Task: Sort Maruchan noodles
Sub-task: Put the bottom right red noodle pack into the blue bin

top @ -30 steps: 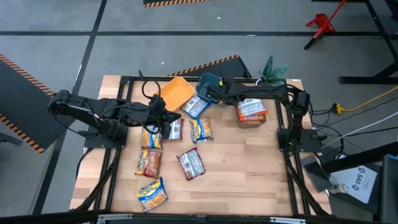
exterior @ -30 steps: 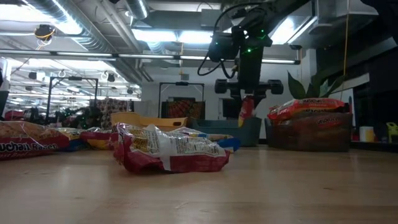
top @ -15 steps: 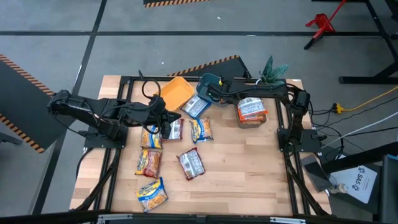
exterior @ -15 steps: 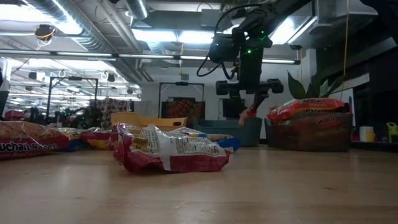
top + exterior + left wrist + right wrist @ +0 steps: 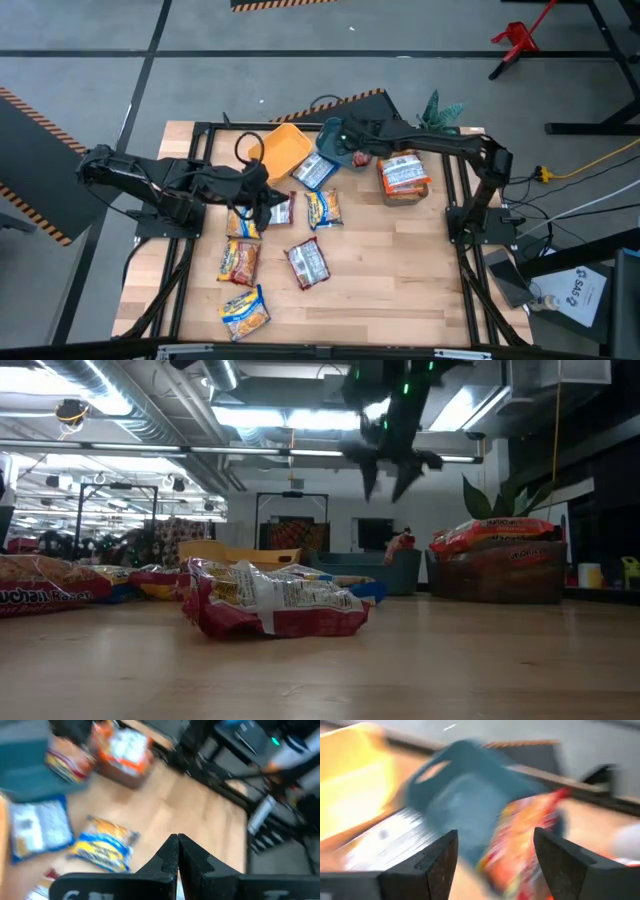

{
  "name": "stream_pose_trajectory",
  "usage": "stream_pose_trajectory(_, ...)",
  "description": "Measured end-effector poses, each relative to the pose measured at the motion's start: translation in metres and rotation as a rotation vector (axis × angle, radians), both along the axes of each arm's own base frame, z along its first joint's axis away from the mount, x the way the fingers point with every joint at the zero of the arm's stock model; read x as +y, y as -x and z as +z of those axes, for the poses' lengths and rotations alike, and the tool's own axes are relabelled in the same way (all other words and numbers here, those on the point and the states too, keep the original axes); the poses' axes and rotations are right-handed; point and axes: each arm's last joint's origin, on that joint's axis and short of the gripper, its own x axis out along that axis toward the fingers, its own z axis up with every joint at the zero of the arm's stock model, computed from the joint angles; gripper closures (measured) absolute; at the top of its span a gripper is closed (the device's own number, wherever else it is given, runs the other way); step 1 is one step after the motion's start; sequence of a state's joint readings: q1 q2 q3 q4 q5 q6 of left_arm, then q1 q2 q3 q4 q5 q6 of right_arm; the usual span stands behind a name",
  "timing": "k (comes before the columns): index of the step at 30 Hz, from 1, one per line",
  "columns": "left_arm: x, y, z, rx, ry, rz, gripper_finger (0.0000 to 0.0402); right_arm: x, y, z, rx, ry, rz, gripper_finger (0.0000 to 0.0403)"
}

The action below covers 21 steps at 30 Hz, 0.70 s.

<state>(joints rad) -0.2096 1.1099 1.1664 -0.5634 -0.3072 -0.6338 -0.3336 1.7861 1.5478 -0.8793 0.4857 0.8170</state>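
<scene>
Since a second ago right gripper (image 5: 390, 472) lets go of the red-orange plastic ramen packet (image 5: 361, 157) and rises; fingers now spread wide, nothing between them, hanging above the teal plastic bin (image 5: 335, 135). That packet sits tilted in the teal bin against its rim, also seen in right wrist view (image 5: 520, 847) and low view (image 5: 402, 543). Left gripper (image 5: 177, 851) stays clenched, fingertips pressed together, nothing held, over the packets at table left. Yellow plastic bin (image 5: 283, 148) stands just beside the teal one. Brown bin (image 5: 404, 185) at right is heaped with orange packets (image 5: 403, 170). Loose on the wooden table (image 5: 380, 260): blue-and-white packet (image 5: 314, 171) touching the teal bin, yellow-and-blue packet (image 5: 324, 209) at centre, red packet (image 5: 308, 264) in front of it, another yellow-and-blue packet (image 5: 245, 309) nearest the front edge
</scene>
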Motion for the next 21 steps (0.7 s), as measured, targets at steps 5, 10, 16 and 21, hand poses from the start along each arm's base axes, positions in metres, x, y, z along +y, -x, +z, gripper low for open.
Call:
stream_pose_trajectory(5, -0.008, 0.002, -0.013, 0.092, 0.064, -0.142, 0.0389, 0.058, -0.014, 0.014, -0.088, -0.219, 0.319, 0.0157)
stream_pose_trajectory(10, -0.023, 0.003, -0.047, 0.181, 0.144, -0.243, 0.0338, 0.146, -0.021, -0.01, -0.116, -0.334, 0.431, 0.0157)
stream_pose_trajectory(16, -0.044, -0.003, -0.1, 0.069, 0.33, -0.257, 0.0269, 0.226, -0.018, -0.055, -0.377, -0.525, 0.453, 0.0157)
stream_pose_trajectory(21, -0.046, -0.011, -0.142, -0.058, 0.442, -0.149, 0.0246, 0.235, -0.002, -0.101, -0.544, -0.571, 0.343, 0.0157)
